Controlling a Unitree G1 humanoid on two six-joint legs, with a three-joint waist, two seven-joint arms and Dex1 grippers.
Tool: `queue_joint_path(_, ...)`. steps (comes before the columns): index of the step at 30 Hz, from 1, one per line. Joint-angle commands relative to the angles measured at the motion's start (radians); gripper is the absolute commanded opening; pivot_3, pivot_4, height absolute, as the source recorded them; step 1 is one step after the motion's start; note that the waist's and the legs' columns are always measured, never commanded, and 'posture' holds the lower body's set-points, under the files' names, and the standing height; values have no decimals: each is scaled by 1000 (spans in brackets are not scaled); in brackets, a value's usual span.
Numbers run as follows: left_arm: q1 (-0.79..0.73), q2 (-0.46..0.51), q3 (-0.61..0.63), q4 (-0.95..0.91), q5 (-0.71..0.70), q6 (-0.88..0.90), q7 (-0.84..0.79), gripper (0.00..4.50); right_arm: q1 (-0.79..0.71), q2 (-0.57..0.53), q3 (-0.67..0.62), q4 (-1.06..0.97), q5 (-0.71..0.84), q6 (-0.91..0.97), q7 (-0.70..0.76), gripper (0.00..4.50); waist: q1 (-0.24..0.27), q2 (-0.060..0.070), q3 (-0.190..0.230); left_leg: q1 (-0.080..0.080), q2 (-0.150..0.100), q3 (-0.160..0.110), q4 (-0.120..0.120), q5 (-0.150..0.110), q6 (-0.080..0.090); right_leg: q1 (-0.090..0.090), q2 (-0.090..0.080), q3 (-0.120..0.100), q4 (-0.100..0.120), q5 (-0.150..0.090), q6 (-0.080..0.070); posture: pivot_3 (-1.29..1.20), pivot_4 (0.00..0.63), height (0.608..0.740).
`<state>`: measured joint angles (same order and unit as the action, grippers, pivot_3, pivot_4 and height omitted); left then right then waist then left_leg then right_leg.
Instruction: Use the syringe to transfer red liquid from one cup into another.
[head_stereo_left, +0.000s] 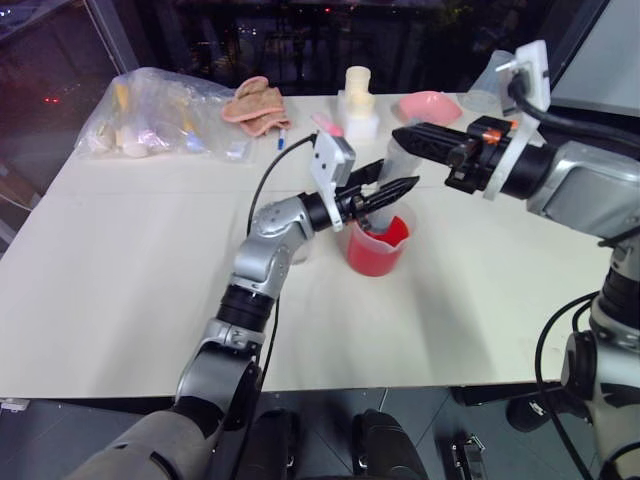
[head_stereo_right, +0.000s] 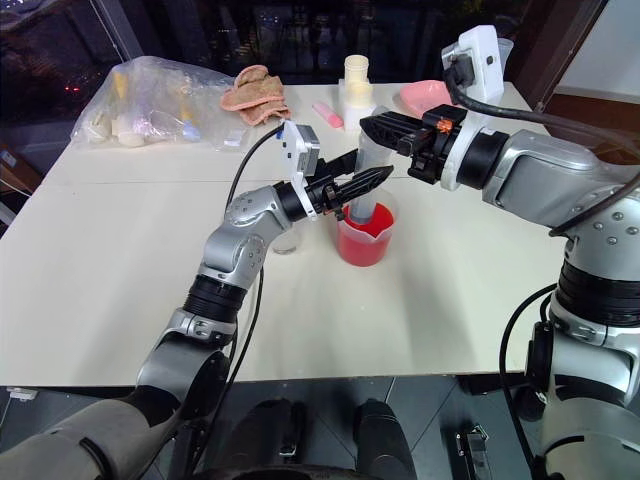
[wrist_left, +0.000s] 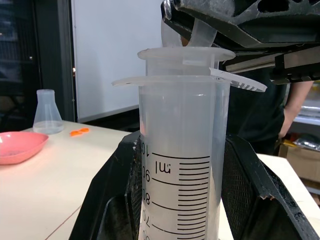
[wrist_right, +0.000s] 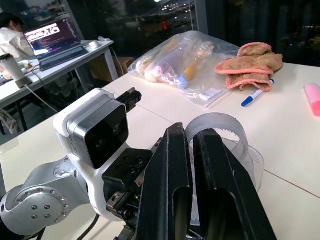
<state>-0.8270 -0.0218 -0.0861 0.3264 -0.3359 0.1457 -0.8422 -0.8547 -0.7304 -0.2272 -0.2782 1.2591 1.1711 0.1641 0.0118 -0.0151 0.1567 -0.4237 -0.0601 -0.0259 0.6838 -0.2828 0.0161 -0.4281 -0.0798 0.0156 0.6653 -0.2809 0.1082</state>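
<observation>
Left gripper (head_stereo_right: 362, 184) clamps the syringe (wrist_left: 182, 155) barrel upright; right gripper (head_stereo_right: 372, 127) pinches its plunger above.

syringe (head_stereo_right: 362, 185) upright in beaker (head_stereo_right: 364, 238) | dish (head_stereo_right: 424, 95) behind | bag (head_stereo_right: 150, 105) far left

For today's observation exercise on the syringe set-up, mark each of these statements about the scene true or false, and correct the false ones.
1. The syringe stands upright with its tip in the beaker of red liquid. True.
2. The left gripper holds the syringe barrel between its fingers. True.
3. The right gripper is wide open, well away from the syringe. False: it is shut on the plunger top.
4. The pink dish sits at the near table edge. False: it sits at the far side.
5. A plastic bag lies at the far left. True.
</observation>
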Motion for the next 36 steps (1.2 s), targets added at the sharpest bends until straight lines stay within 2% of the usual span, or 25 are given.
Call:
queue_joint_path(1,10,-12,-24,-1,12,-19,-1,1551,-12,3,-22,-43,3,-27,11,37,0,0,0,0,0,0,0,0,0,0,0,0,0,0,0,0,150,740)
queue_joint_path(36,82,4,-60,-19,19,8,-4,1551,-90,5,-117,21,75,-91,-4,37,0,0,0,0,0,0,0,0,0,0,0,0,-1,0,0,0,150,740)
